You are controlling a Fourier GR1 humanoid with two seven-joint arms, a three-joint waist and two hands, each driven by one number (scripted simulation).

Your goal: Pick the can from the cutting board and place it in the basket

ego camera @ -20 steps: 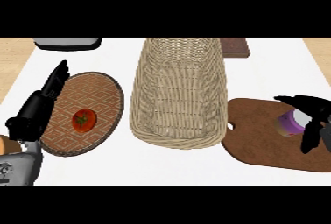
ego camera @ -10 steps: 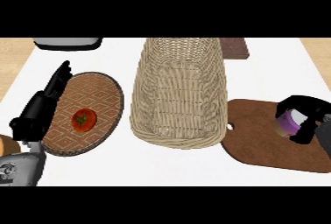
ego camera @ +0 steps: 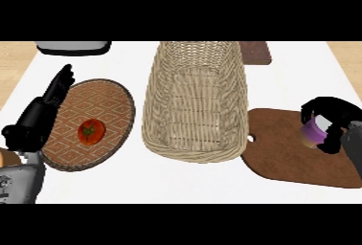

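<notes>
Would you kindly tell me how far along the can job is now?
Done: the right hand is curled round the purple can. In hand: the can, showing over the cutting board, lift not evident. Remaining: carry it to the basket and release it inside. The left hand rests open beside the plate.

The purple can (ego camera: 313, 132) sits at the right part of the brown wooden cutting board (ego camera: 286, 160), with the right hand (ego camera: 331, 108) curled round it and hiding part of it. The long pale wicker basket (ego camera: 194, 95) lies just left of the board, open side up.
</notes>
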